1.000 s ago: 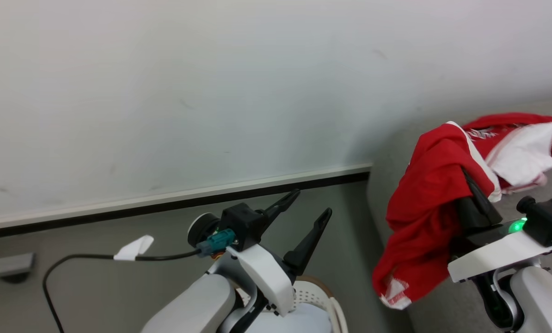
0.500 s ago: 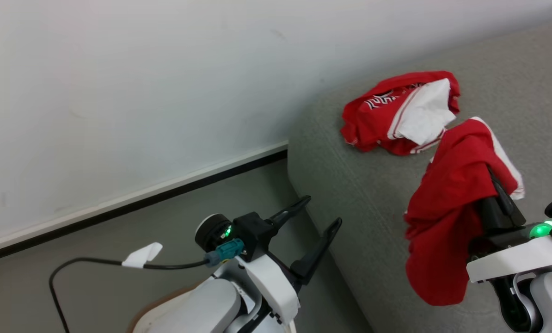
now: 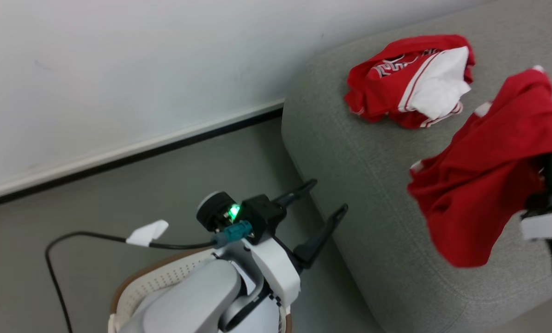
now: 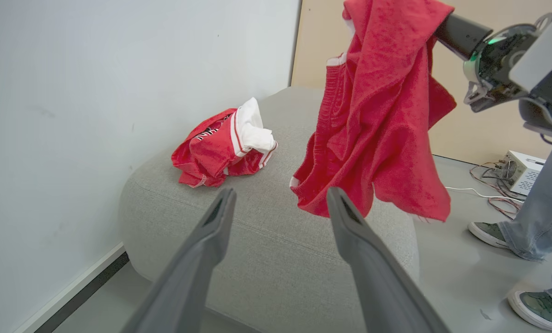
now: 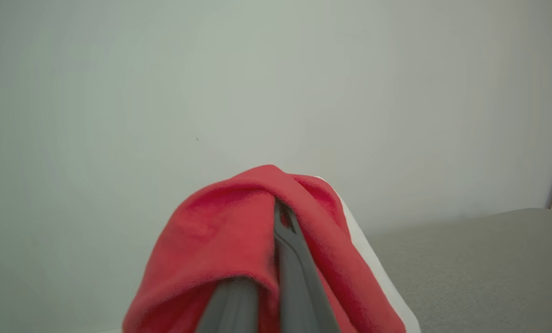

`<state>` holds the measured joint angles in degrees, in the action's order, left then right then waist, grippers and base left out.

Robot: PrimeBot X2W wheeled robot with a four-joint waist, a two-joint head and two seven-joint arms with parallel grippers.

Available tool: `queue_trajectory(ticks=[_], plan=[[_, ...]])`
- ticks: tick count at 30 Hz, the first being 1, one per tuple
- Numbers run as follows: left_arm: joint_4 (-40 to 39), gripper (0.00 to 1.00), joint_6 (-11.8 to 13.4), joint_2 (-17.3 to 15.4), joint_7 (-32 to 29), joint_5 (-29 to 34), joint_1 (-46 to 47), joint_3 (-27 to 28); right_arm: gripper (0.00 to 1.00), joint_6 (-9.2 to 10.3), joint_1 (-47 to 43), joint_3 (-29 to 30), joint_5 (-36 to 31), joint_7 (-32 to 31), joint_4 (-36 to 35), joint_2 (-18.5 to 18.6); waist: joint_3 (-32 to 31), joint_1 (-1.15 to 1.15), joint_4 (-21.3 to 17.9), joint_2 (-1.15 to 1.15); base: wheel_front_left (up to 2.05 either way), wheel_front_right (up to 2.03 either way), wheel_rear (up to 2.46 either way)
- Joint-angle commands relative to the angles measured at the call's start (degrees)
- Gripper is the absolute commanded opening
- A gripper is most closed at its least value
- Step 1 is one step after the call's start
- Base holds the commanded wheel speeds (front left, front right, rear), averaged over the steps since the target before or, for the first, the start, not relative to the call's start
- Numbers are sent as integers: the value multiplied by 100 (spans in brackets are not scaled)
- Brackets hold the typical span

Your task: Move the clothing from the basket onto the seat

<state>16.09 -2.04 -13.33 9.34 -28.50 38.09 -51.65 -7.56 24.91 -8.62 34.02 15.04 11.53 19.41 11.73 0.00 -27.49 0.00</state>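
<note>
Swung further over the light-grey woven sofa (image 3: 373,208) since last frame, my right gripper (image 5: 279,217) pinches a bright red soft garment (image 3: 488,185) dangling above it; another crumpled red-and-white garment (image 3: 405,78) lies there. My left gripper (image 3: 328,198) gapes wide, empty.

A lab-like test room: bare wall (image 3: 119,69), grey floor (image 3: 165,175), electronics box (image 4: 520,170) with loose cables (image 4: 485,181).

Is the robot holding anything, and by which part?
Its right hand pinches a bright red fabric garment by a bunched upper fold; the left hand is empty.
</note>
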Motion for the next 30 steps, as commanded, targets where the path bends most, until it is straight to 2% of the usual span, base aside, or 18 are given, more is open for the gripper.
queue_trajectory(ticks=[1, 5, 9, 16, 24, 30], plan=[[-59, 100, -11, -98, -71, 98, 137, 16, 0, 15, 200, 119, 4, 18, 65, 144, 364, 0, 231, 0, 0, 0, 0], [-199, 100, 12, -289, -252, 168, 320, 54, 0, 15, 673, 426, 78, 19, 327, 408, 770, 0, 426, 0, 0, 0, 0], [-403, 100, 26, -425, -420, 190, 490, 84, 0, 15, 1059, 680, -117, 18, 576, 787, 1177, 0, 659, 0, 0, 0, 0], [-727, 100, 110, -690, -667, 247, 647, 143, 0, 15, 1523, 1122, -499, 18, 1409, 1357, 1749, 0, 992, 0, 0, 0, 0], [-987, 100, 170, -874, -804, 361, 789, 157, 0, 15, 2125, 615, -684, -334, 2756, 1512, 2283, 0, 1217, 0, 0, 0, 0], [-977, 100, 190, -842, -713, 352, 830, 157, 0, 15, 2454, 5, -277, -1290, 3634, 1588, 2465, 0, 1373, 0, 0, 0, 0]])
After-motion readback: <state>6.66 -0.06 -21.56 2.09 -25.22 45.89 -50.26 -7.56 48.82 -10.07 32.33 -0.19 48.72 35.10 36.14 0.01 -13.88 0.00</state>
